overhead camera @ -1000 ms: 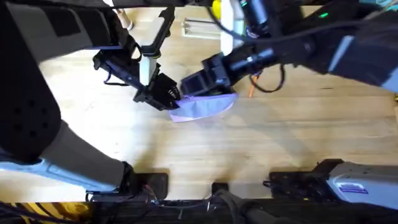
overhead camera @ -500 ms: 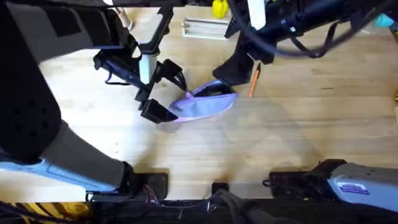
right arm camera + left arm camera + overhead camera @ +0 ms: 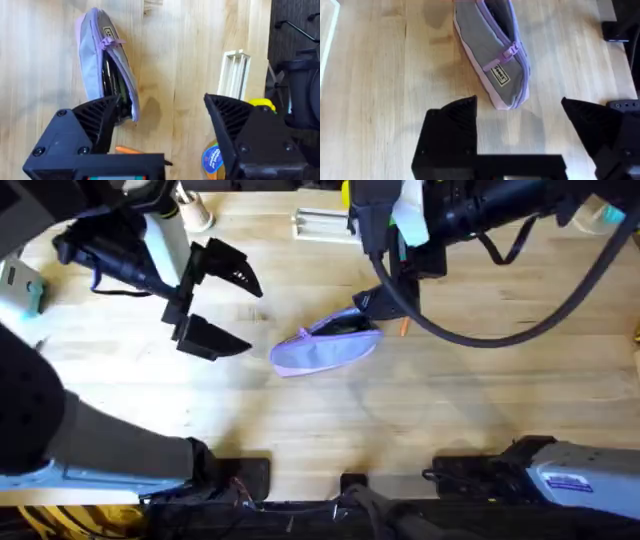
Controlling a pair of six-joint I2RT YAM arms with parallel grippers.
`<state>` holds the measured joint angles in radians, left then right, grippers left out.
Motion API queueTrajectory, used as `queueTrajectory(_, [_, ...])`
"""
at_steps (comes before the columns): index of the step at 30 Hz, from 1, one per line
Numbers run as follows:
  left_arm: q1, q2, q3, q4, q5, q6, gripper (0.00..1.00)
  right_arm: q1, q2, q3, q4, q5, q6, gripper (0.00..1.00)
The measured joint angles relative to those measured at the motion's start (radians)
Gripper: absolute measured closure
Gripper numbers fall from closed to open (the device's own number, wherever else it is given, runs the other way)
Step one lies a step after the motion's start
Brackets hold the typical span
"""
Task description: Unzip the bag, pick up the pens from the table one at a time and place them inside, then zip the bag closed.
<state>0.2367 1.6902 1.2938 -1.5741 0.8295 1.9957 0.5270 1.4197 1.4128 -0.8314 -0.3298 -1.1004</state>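
The table (image 3: 300,410) spreads wide and pale, with bare planks across the whole near half, in front of the arm bases. The left arm reaches in from the lower left; its gripper (image 3: 215,305) hangs over the wood to the left of the bag, jaws spread wide and holding nothing, with open wood between its fingertips and the pouch. The right arm crosses along the far edge, and its gripper (image 3: 162,120), seen from its wrist, also stands wide open and empty, one finger just beside the open end of the pouch.

The bag (image 3: 325,347) lies near the table's middle, well apart from every edge, its zipper parted over the end toward the right gripper and something dark visible inside. The zipper pull (image 3: 509,51) sits partway along the seam. An orange pen (image 3: 404,327) lies on the wood just right of the bag, largely hidden under the right arm. A white slatted rack (image 3: 322,224) rests at the far edge.
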Motion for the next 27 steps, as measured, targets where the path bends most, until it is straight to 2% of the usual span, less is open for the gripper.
queueTrajectory(1, [0.004, -0.011, 0.001, -0.008, -0.007, 0.009, 0.006, 0.000, 0.000, 0.000, -0.001, 0.000, -0.002, 0.013])
queueTrajectory(3, [0.005, -0.026, 0.001, -0.025, -0.023, 0.020, 0.006, 0.000, 0.000, 0.000, -0.008, -0.004, 0.001, 0.273])
queueTrajectory(7, [0.005, -0.041, 0.001, -0.053, -0.056, 0.031, 0.006, 0.000, 0.001, 0.000, -0.039, -0.008, 0.028, 0.856])
queueTrajectory(8, [0.005, -0.044, 0.001, -0.057, -0.065, 0.032, 0.006, 0.000, 0.001, 0.000, -0.045, -0.008, 0.037, 0.937])
queueTrajectory(14, [0.005, -0.070, 0.002, -0.064, -0.090, 0.040, 0.006, 0.000, 0.066, 0.000, -0.086, -0.020, 0.048, 0.966])
queueTrajectory(21, [0.005, -0.074, 0.002, -0.061, -0.094, 0.040, 0.006, 0.000, 0.261, 0.000, -0.083, -0.143, 0.054, 0.968])
queueTrajectory(27, [0.005, -0.074, 0.002, -0.056, -0.094, 0.040, 0.005, 0.001, 0.335, 0.000, -0.100, -0.214, 0.057, 0.968])
